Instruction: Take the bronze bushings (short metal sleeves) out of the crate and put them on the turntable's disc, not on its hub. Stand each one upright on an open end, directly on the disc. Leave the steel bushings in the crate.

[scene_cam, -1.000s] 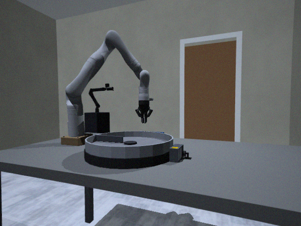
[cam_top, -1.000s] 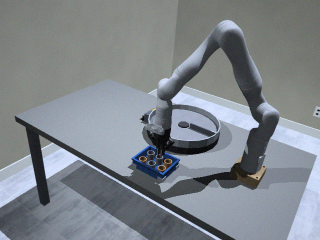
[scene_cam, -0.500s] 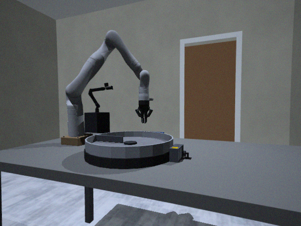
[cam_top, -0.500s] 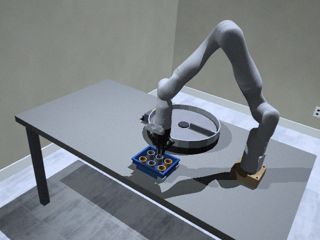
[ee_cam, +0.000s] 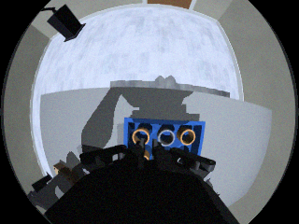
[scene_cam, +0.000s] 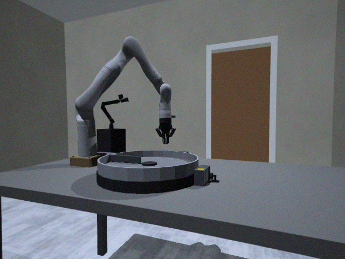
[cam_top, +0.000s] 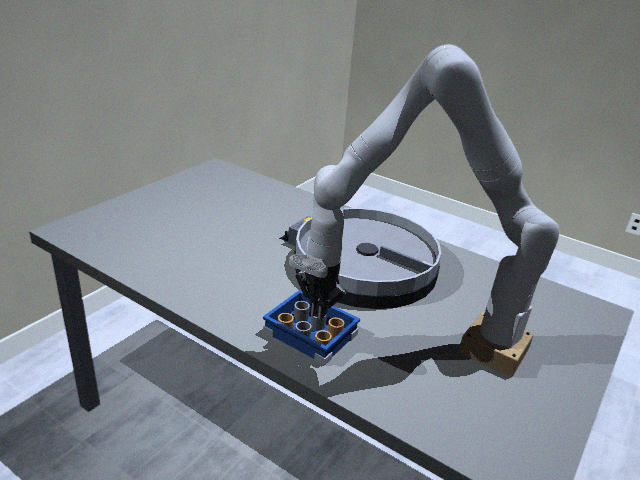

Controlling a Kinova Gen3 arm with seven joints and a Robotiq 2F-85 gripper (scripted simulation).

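Observation:
The blue crate (cam_top: 294, 341) (ee_cam: 163, 121) holds three upright bronze bushings: one at the left (cam_top: 285, 323) (ee_cam: 180, 135), one at the front (cam_top: 323, 342) (ee_cam: 133, 138), and one at the right (cam_top: 336, 330) (ee_cam: 147, 155). Three steel bushings stand there: back left (cam_top: 301, 313), front middle (cam_top: 303, 330) (ee_cam: 159, 137), and back middle (cam_top: 318, 325). My gripper (cam_top: 318, 314) (scene_cam: 165, 143) (ee_cam: 149, 144) is empty, its fingertips parted by a narrow gap. It points down over the crate, its tips overlapping the back-middle bushing in the top view; their exact height is unclear. The turntable's disc (cam_top: 387, 235) (scene_cam: 167, 161) carries no bushing in view.
The turntable has a raised rim wall (cam_top: 361, 286) (scene_cam: 150, 174), a central hub (cam_top: 367, 249) (scene_cam: 149, 163) and a radial divider (cam_top: 405, 259) (scene_cam: 125, 159). A drive box (scene_cam: 201, 175) sits beside it. The arm's wooden base (cam_top: 496, 356) (scene_cam: 83, 161) stands on the table.

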